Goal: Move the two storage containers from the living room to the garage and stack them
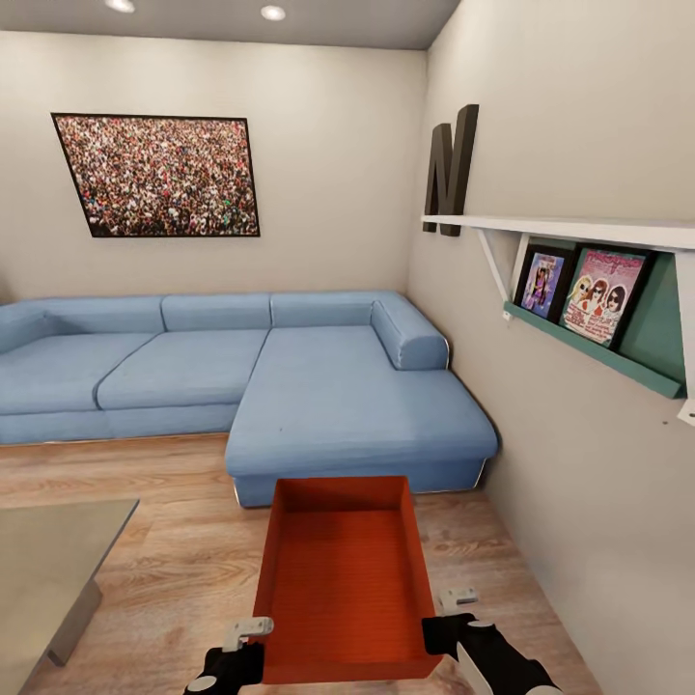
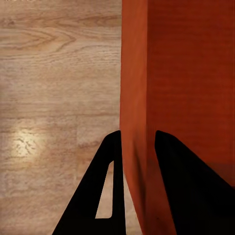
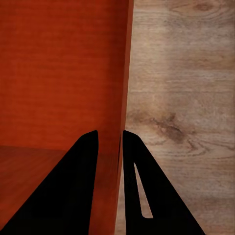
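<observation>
Container [image 1: 345, 579] of orange-red plastic, topless and rectangular, held level above the light wood-plank floor [image 1: 174, 502] of the living room, in front of the robot and near the lower edge of the head view. Its long axis runs away from the camera toward the blue sectional sofa [image 1: 319, 386]; its far end wall stands just short of the sofa's chaise in that view. The ribbed bottom and four upright walls are visible from above.

Left claw [image 1: 253, 632] grips the container's left long wall close to the near corner; in the left wrist view its two dark fingers [image 2: 105, 191] straddle that wall [image 2: 137, 122], one inside the bin and one outside, pressed against the plastic. Right claw [image 1: 454, 606] takes the right long wall in the same way; the right wrist view shows the fingers [image 3: 81, 186] closed on the wall's edge [image 3: 125, 73], with plank flooring beyond.

Surroundings: a grey low table [image 1: 53, 569] stands at the left of the head view, well apart from the container. A framed picture of a crowd [image 1: 159, 174] hangs on the far wall above the sofa. On the right wall a white shelf [image 1: 569, 230] carries a dark letter N [image 1: 452, 169], and beneath it a green ledge [image 1: 598, 352] holds two framed prints [image 1: 579, 290]. Two recessed ceiling lights [image 1: 272, 13] are lit.
</observation>
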Controlling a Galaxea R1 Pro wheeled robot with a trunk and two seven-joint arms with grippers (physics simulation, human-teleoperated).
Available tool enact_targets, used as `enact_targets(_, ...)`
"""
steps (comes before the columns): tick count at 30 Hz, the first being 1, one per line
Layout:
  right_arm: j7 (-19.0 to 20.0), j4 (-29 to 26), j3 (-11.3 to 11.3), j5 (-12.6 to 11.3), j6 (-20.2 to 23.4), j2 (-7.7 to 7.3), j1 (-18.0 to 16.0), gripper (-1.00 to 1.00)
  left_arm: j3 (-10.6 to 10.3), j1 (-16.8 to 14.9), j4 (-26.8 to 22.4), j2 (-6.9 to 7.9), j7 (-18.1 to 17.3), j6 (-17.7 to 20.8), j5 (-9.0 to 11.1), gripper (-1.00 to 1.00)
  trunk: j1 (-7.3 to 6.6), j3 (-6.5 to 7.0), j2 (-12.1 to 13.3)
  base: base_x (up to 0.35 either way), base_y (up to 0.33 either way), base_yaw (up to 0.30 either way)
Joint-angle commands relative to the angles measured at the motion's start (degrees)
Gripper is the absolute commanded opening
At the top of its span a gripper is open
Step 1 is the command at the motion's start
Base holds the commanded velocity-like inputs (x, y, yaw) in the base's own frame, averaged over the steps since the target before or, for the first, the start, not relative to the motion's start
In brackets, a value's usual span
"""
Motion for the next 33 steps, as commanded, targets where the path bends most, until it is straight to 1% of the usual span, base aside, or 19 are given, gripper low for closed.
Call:
enact_targets(1, 0.01, -0.24, -0.77, 1.17, 0.34, -0.06, -0.05, -1.0, 0.41, -0.02, 0.12, 0.08, 0.68, -0.24, 0.33, -1.0, -0.01, -0.05, -0.03, 0.0, 0.0, 0.0)
enact_targets(3, -0.01, -0.24, -0.77, 1.17, 0.33, -0.06, -0.05, -1.0, 0.41, -0.02, 0.12, 0.09, 0.68, -0.25, 0.33, -1.0, -0.23, 0.13, 0.37, 0.0, 0.0, 0.0)
enact_targets(9, 0.0, -0.24, -0.77, 1.17, 0.32, -0.06, -0.05, -1.0, 0.42, 0.02, 0.12, 0.07, 0.69, -0.24, 0.33, -1.0, -0.23, 0.13, 0.37, 0.0, 0.0, 0.0)
enact_targets(33, 0.04, -0.24, -0.77, 1.09, 0.32, -0.03, -0.05, -1.0, 0.42, 0.03, 0.12, 0.08, 0.7, -0.25, 0.33, -1.0, -5.5, 4.44, 10.0, 0.0, 0.0, 0.0)
